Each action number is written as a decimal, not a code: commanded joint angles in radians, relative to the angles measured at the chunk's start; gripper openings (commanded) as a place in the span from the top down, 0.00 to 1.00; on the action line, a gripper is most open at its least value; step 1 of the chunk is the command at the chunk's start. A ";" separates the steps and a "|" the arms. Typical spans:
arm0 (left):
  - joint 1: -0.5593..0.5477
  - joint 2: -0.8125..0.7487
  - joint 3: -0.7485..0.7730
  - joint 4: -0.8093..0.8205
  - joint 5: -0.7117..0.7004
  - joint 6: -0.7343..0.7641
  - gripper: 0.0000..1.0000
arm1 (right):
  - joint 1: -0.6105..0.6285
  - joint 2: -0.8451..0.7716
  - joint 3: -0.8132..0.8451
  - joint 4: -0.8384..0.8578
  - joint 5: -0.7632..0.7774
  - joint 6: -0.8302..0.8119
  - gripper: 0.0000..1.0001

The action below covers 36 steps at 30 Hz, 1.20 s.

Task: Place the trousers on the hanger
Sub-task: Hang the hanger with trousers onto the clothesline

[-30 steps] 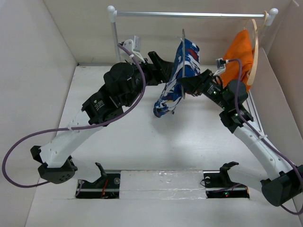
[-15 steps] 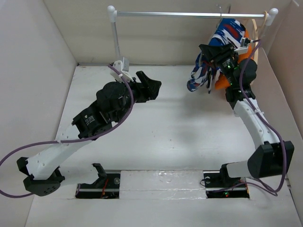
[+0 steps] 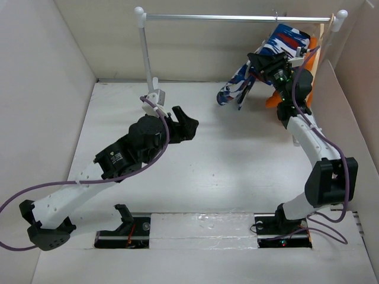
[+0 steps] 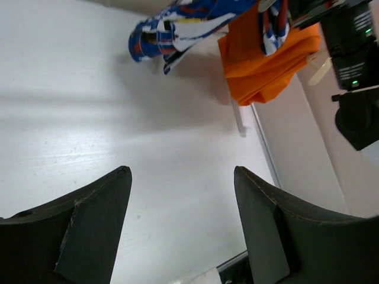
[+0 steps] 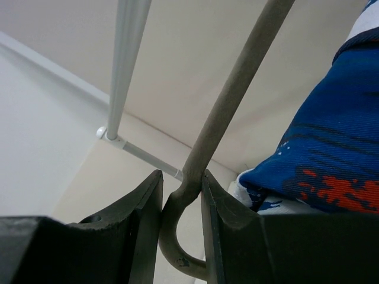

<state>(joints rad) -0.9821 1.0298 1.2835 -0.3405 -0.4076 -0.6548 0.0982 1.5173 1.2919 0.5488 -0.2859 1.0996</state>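
right gripper clenched on hanger wire up at rail, 1 o'clock, likely to hook it on; trousers draped over hanger, legs trailing toward 12; left gripper released, empty, parked over surface centre, out of the way.

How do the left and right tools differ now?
The left tool is open and empty; the right tool is shut on the hanger wire. The left tool sits high over the table; the right tool is raised near the rail, beside the trousers. Both are dark and two-fingered.
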 commanded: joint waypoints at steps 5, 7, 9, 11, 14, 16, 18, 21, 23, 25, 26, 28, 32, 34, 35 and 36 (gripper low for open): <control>-0.004 -0.022 -0.075 -0.008 0.001 -0.031 0.31 | -0.014 -0.080 0.032 0.128 -0.028 -0.131 0.55; -0.004 -0.014 -0.081 -0.008 0.001 -0.032 0.30 | -0.014 -0.095 0.056 0.024 -0.050 -0.199 0.41; -0.004 -0.007 -0.076 -0.012 0.000 -0.032 0.30 | -0.023 -0.103 0.078 -0.027 -0.062 -0.227 0.34; -0.004 -0.004 -0.073 -0.014 -0.002 -0.034 0.29 | -0.032 -0.112 0.069 -0.018 -0.071 -0.230 0.24; -0.004 0.000 -0.062 -0.015 -0.011 -0.029 0.29 | -0.046 -0.094 0.082 -0.033 -0.127 -0.228 0.16; -0.004 0.001 -0.047 -0.018 -0.023 -0.026 0.29 | -0.046 -0.083 0.118 -0.110 -0.176 -0.251 0.14; -0.004 0.006 -0.026 -0.032 -0.036 -0.025 0.29 | -0.046 -0.111 0.127 -0.177 -0.152 -0.326 0.17; -0.004 0.010 0.000 -0.048 -0.040 -0.020 0.28 | -0.035 -0.176 0.141 -0.343 -0.102 -0.461 0.19; -0.004 0.010 0.010 -0.060 -0.049 -0.020 0.28 | -0.035 -0.207 0.133 -0.423 -0.075 -0.527 0.16; -0.004 0.016 0.019 -0.060 -0.062 -0.019 0.25 | -0.035 -0.258 0.124 -0.479 -0.050 -0.588 0.09; -0.004 0.036 0.033 -0.069 -0.069 -0.019 0.22 | -0.046 -0.305 0.124 -0.542 -0.024 -0.653 0.00; -0.004 0.059 0.048 -0.078 -0.074 -0.020 0.20 | -0.055 -0.332 0.130 -0.595 -0.016 -0.699 0.00; -0.004 0.119 0.069 -0.083 -0.054 -0.017 0.18 | -0.078 -0.388 0.165 -0.702 -0.012 -0.812 0.00; 0.006 0.153 0.068 -0.080 -0.027 -0.022 0.16 | -0.087 -0.413 0.172 -0.765 -0.024 -0.860 0.00; 0.043 0.165 0.065 -0.072 0.005 -0.026 0.15 | -0.087 -0.442 0.172 -0.797 -0.024 -0.916 0.00; 0.071 0.180 0.044 -0.065 0.097 -0.037 0.15 | -0.087 -0.457 0.170 -0.822 -0.029 -0.944 0.00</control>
<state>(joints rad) -0.9607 1.1889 1.3231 -0.4168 -0.4145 -0.6815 0.0177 1.1038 1.4254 -0.1532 -0.3180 0.3092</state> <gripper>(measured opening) 0.844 0.998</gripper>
